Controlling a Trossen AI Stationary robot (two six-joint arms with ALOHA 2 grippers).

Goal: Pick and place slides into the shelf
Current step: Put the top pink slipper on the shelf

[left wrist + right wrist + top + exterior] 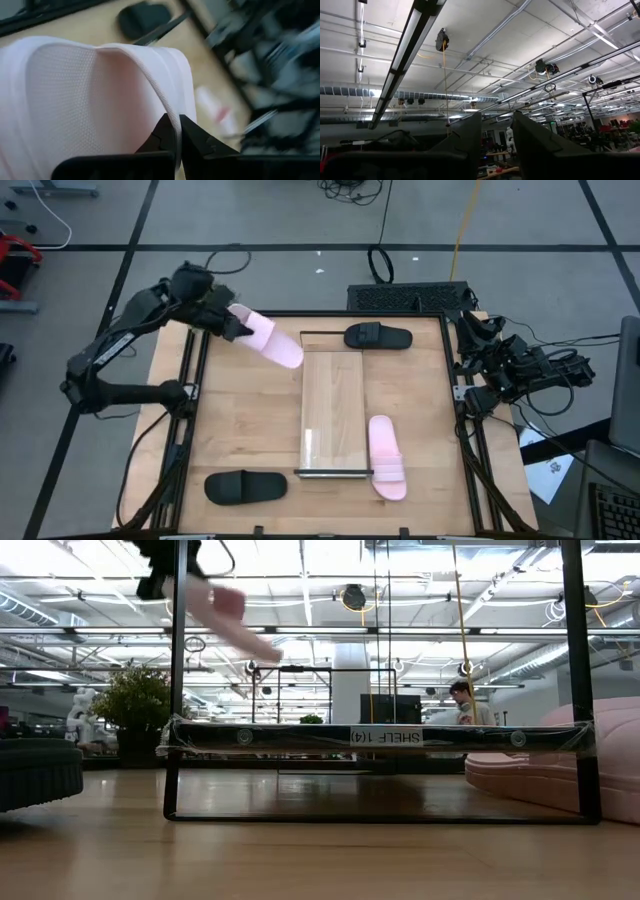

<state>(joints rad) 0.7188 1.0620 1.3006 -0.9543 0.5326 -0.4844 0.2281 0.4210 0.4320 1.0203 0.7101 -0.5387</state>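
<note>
Gripping a pink slide by its rim, your left gripper holds it in the air over the table's far left corner, the jaws pinched on the thin edge and the slide tilting down toward the shelf. Your right gripper waits off the table's right edge, fingers apart, pointing at the ceiling. The other pink slide lies beside the shelf's near right end.

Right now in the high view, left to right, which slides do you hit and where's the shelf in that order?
Black slide at the near edge → pink slide held up by the left gripper → shelf → pink slide beside the shelf. The far black slide overlaps the shelf's span, so it is left out.
</note>
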